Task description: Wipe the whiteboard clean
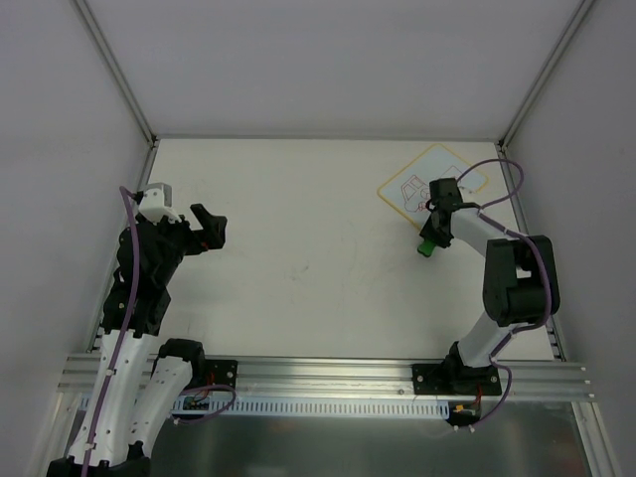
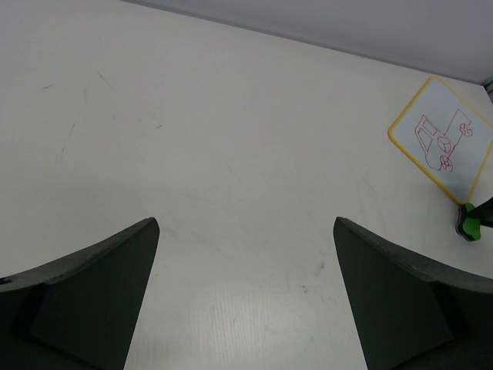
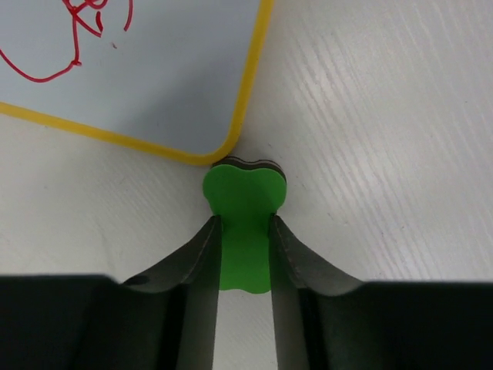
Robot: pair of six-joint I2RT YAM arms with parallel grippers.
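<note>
The fingers of the right gripper [image 3: 245,220] leave no spare room between them: the green eraser [image 3: 244,193] fills the gap, touched on both sides. Just ahead and to the left of the fingertips, a corner of the whiteboard [image 3: 154,85] sits at the eraser's far end and bars a low pass that way; ahead and to the right runs open table [image 3: 385,116]. The left gripper [image 2: 245,225] stands wide, with free table between and ahead of its fingers and the whiteboard well off to its far right
</note>
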